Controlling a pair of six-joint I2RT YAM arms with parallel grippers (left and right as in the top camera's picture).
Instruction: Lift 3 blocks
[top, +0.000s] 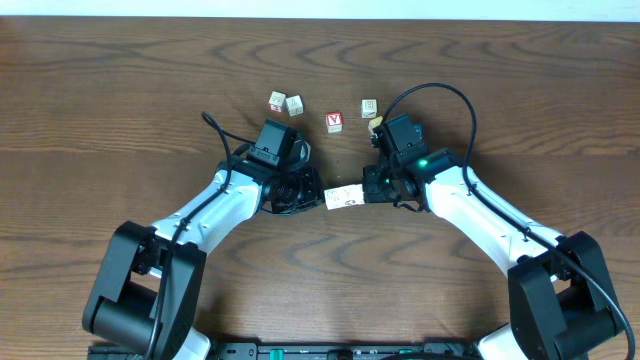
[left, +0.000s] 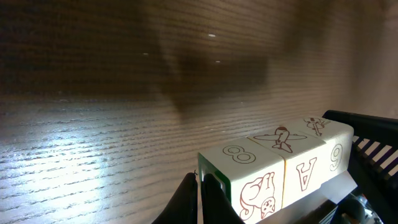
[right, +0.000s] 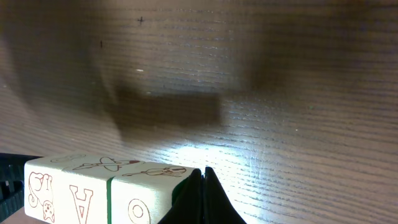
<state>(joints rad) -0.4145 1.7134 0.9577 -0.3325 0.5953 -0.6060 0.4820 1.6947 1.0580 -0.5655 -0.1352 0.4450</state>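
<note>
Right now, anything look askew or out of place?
Nothing damaged or spilled. The three-block row appears to hang clear of the table, pinched end-to-end between the shut left end effector and right end effector; it sits straight, faces flush.

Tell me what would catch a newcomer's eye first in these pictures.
A row of three cream blocks is squeezed end to end between the shut left tool and the shut right tool, mid-table and apparently raised off the wood. Five loose cubes lie farther back on the table.
</note>
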